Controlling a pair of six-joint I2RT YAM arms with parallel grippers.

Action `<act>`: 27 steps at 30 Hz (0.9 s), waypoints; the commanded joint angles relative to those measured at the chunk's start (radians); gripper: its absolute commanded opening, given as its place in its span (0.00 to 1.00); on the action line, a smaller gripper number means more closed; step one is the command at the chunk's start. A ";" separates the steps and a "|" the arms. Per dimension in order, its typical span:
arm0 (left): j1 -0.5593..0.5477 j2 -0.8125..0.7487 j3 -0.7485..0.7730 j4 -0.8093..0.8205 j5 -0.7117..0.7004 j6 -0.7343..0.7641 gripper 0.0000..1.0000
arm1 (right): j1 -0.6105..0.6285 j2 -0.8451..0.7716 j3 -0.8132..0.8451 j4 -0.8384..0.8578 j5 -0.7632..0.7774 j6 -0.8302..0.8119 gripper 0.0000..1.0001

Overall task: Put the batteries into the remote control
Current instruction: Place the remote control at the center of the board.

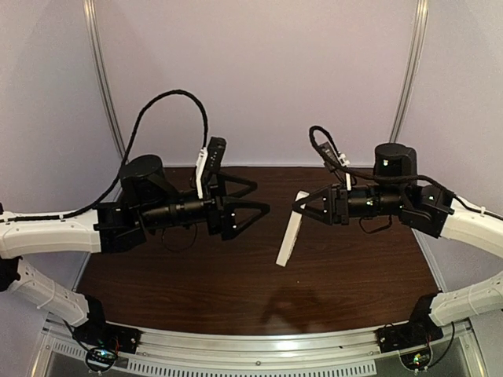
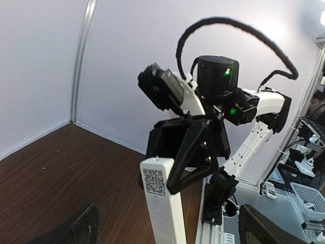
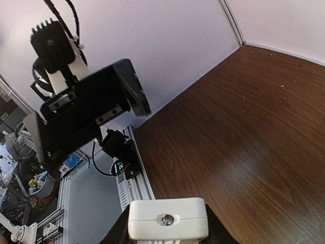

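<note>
From above, the top external camera alone takes in both arms at once, reaching toward each other over the dark wooden table (image 1: 196,290). The remote control (image 1: 288,236) hangs in the air between them as a slim white bar. Its far end is at the right gripper (image 1: 299,206) and its near end slants down and to the left, clear of the tabletop. The right gripper is clamped on that far end. The left gripper (image 1: 263,197) sits just to the left of the remote with its two triangular fingers spread wide and nothing between them, not touching the bar. The left wrist camera gives what the overhead view cannot: the face of the remote (image 2: 162,203) turned toward it, plain white with a square printed code label (image 2: 154,182) near its top. The black fingers of the right gripper are pressed against both sides just behind that label. The left gripper's own fingers (image 2: 76,229) show only as dark tips in the bottom corners, far apart. The right wrist camera looks straight along the bar and shows its rounded white end cap (image 3: 167,219) with a small round stud at the middle. The right gripper's own fingers (image 3: 119,231) hug it on either side, and the left gripper (image 3: 86,114) faces it from beyond with its jaws parted.
</note>
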 commanded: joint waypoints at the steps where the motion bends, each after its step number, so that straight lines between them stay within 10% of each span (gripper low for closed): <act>1: 0.046 -0.104 -0.046 -0.147 -0.249 0.031 0.97 | -0.002 0.114 0.094 -0.258 0.068 -0.089 0.08; 14: 0.202 -0.234 -0.118 -0.459 -0.571 -0.102 0.97 | 0.083 0.554 0.436 -0.737 0.295 -0.293 0.13; 27: 0.290 -0.270 -0.199 -0.480 -0.604 -0.148 0.98 | 0.168 0.876 0.657 -0.940 0.507 -0.375 0.18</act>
